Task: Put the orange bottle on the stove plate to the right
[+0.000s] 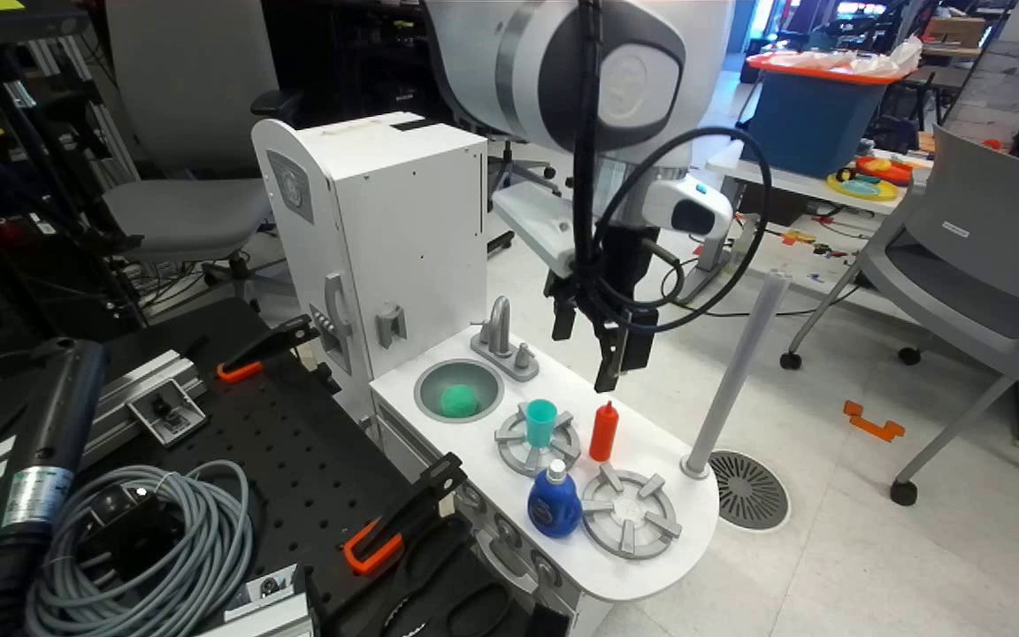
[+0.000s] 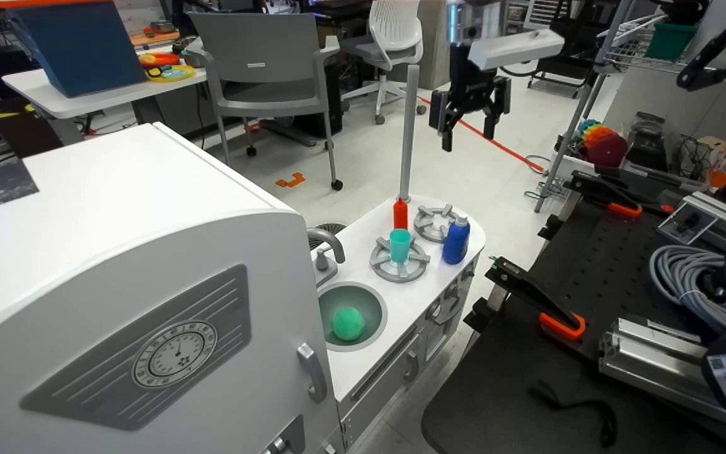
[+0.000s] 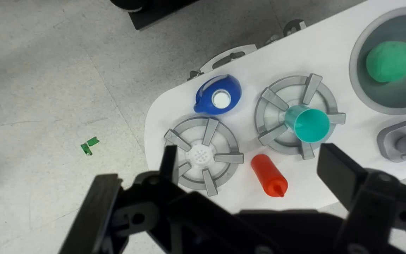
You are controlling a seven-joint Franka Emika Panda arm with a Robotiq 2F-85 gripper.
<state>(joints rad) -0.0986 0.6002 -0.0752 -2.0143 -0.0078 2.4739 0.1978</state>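
Observation:
The orange bottle, slim and red-orange, stands upright on the white toy stove top in both exterior views and in the wrist view. Beside it lies a bare stove plate, a grey spoked ring near the stove's rounded end, in both exterior views and in the wrist view. My gripper is open and empty, in the air above the stove top. In the wrist view the bottle shows between the spread fingers, well below them; the left finger covers part of the bare ring.
A teal cup stands on another spoked ring. A blue bottle stands beside the bare ring. The sink holds a green ball. A grey upright pole rises at the stove's edge, away from the faucet and white cabinet.

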